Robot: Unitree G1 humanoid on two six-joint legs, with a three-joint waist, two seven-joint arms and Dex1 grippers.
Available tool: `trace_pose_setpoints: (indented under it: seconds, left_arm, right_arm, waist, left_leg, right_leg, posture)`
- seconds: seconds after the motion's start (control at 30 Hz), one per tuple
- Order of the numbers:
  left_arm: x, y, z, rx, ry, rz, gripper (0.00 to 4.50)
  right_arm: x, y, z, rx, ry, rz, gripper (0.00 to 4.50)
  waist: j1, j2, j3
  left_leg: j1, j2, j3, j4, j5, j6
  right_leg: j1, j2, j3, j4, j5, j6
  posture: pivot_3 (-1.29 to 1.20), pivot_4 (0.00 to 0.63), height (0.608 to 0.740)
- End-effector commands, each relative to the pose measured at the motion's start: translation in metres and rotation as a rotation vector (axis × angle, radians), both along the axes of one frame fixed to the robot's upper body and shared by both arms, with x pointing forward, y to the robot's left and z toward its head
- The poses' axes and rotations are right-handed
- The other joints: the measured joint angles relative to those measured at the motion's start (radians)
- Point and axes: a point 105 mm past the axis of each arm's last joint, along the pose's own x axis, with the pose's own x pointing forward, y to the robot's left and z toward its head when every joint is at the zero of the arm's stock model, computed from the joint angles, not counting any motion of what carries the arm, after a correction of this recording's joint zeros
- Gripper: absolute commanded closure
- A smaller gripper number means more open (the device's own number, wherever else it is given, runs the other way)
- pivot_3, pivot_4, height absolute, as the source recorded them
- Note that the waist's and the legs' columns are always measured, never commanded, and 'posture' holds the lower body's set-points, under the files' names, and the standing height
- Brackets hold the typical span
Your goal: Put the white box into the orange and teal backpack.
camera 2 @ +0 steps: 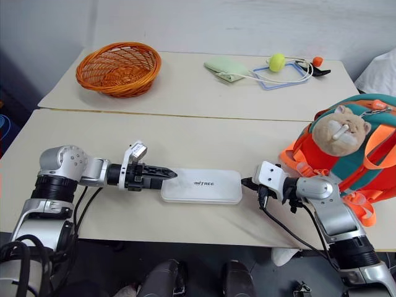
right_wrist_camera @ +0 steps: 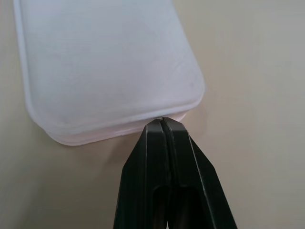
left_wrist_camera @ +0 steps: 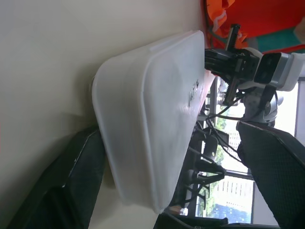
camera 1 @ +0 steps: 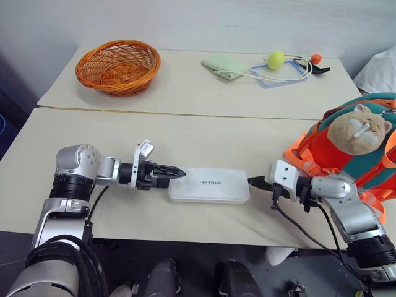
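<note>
White box (camera 1: 210, 185) flat between left end effector (camera 1: 177, 173), right end effector (camera 1: 252, 181)

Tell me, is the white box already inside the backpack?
No, the white box lies flat on the table between the two grippers, beside the backpack, not in it.

Left gripper (camera 1: 176, 172) jaws spread, right gripper (right_wrist_camera: 163, 125) jaws closed

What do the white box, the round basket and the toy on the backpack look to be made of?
White box: likely plastic, smooth with a slight sheen, rounded moulded rim, small grey lettering. Basket: orange woven wicker or a plastic imitation, open weave visible. Toy hamster on the backpack: beige plush, fuzzy surface.
</note>
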Motion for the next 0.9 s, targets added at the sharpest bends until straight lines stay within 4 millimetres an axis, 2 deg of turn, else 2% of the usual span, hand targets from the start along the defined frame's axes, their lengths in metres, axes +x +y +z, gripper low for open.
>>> trace_pose_setpoints:
  seconds: [0.03,0.1,0.2,0.4,0.43,0.47,0.57,0.6,0.67,0.87,0.9]
  left_arm:
    - [0.000,-0.016,0.002,-0.051,0.030,-0.036,0.03]
    - [0.001,-0.020,0.006,-0.082,0.034,-0.037,0.03]
    - [0.001,-0.024,0.011,-0.121,0.034,-0.039,0.67]
    - [-0.006,-0.026,0.018,-0.159,0.007,-0.072,2.61]
    - [-0.007,-0.026,0.023,-0.176,-0.017,-0.073,2.89]
    - [-0.008,-0.025,0.037,-0.239,-0.100,-0.080,3.18]
    - [-0.013,-0.019,0.075,-0.386,-0.390,-0.084,3.28]
    - [-0.014,-0.017,0.082,-0.424,-0.450,-0.074,3.28]
    - [-0.014,-0.012,0.092,-0.415,-0.714,-0.071,3.28]
    - [-0.018,-0.008,0.077,-0.196,-1.202,-0.232,3.28]
    - [-0.015,-0.008,0.079,-0.169,-1.283,-0.235,3.28]
  right_arm:
    - [0.001,0.011,0.007,0.023,-0.025,0.021,4.50]
    - [0.001,0.014,0.008,0.035,-0.027,0.018,4.50]
    - [0.000,0.020,0.013,0.095,-0.038,0.012,4.50]
    - [-0.007,0.012,0.014,0.168,-0.021,-0.043,4.50]
    - [-0.010,0.007,0.016,0.191,-0.010,-0.057,4.50]
    - [-0.016,0.001,0.019,0.228,-0.003,-0.080,4.33]
    - [-0.039,-0.007,0.026,0.342,0.053,-0.117,3.60]
    - [-0.040,-0.009,0.029,0.360,0.044,-0.144,3.28]
    - [-0.049,-0.025,0.036,0.434,0.003,-0.259,2.50]
    - [-0.086,-0.068,0.048,0.524,-0.119,-0.451,0.43]
    - [-0.096,-0.083,0.048,0.556,-0.131,-0.515,0.07]
  waist:
    - [0.000,0.000,0.000]
    - [-0.002,0.000,0.000]
    - [-0.003,0.000,0.000]
    - [-0.004,0.000,0.000]
    - [-0.004,0.000,0.000]
    - [-0.003,0.000,0.000]
    - [0.000,0.000,0.000]
    - [-0.001,0.000,0.000]
    - [-0.001,0.000,0.000]
    - [0.002,0.001,-0.001]
    - [0.004,0.001,-0.001]
  left_leg:
    - [0.000,0.000,0.000,0.000,0.000,0.000]
    - [0.000,0.000,0.000,0.000,0.000,0.000]
    - [0.000,0.000,0.000,0.000,0.000,0.000]
    - [0.000,0.000,0.000,0.000,0.000,-0.001]
    - [0.000,0.000,0.000,-0.001,0.000,-0.001]
    - [0.000,0.000,0.000,-0.001,0.000,-0.001]
    - [-0.002,0.001,-0.001,-0.001,0.000,-0.001]
    - [-0.002,0.000,-0.001,-0.002,0.000,-0.001]
    - [-0.002,0.001,-0.001,0.000,0.000,-0.001]
    - [0.001,0.001,0.001,-0.003,0.000,-0.002]
    - [0.001,0.001,0.002,-0.003,0.000,-0.002]
  right_leg:
    - [0.000,0.000,0.000,0.000,0.000,0.000]
    - [0.000,0.000,0.000,0.000,0.000,0.000]
    - [0.000,0.000,0.000,0.000,0.000,0.000]
    - [-0.001,0.000,0.000,0.000,0.000,0.000]
    - [-0.001,0.000,0.000,0.000,0.000,0.000]
    - [-0.001,0.000,0.000,0.000,0.000,0.000]
    - [0.000,0.000,0.000,0.000,0.000,0.000]
    - [-0.001,0.000,-0.001,0.000,0.000,0.000]
    - [0.000,0.001,-0.001,-0.002,0.000,0.000]
    - [0.002,0.003,0.000,-0.004,0.000,0.000]
    - [0.002,0.003,0.001,-0.005,0.000,0.000]
  posture:
    - [0.00,0.150,0.740]
    - [0.00,0.150,0.740]
    - [0.00,0.150,0.740]
    - [0.00,0.150,0.740]
    - [0.00,0.150,0.740]
    - [0.00,0.150,0.740]
    - [0.00,0.150,0.740]
    - [0.00,0.150,0.740]
    - [0.00,0.150,0.740]
    - [0.00,0.150,0.740]
    - [0.00,0.150,0.740]
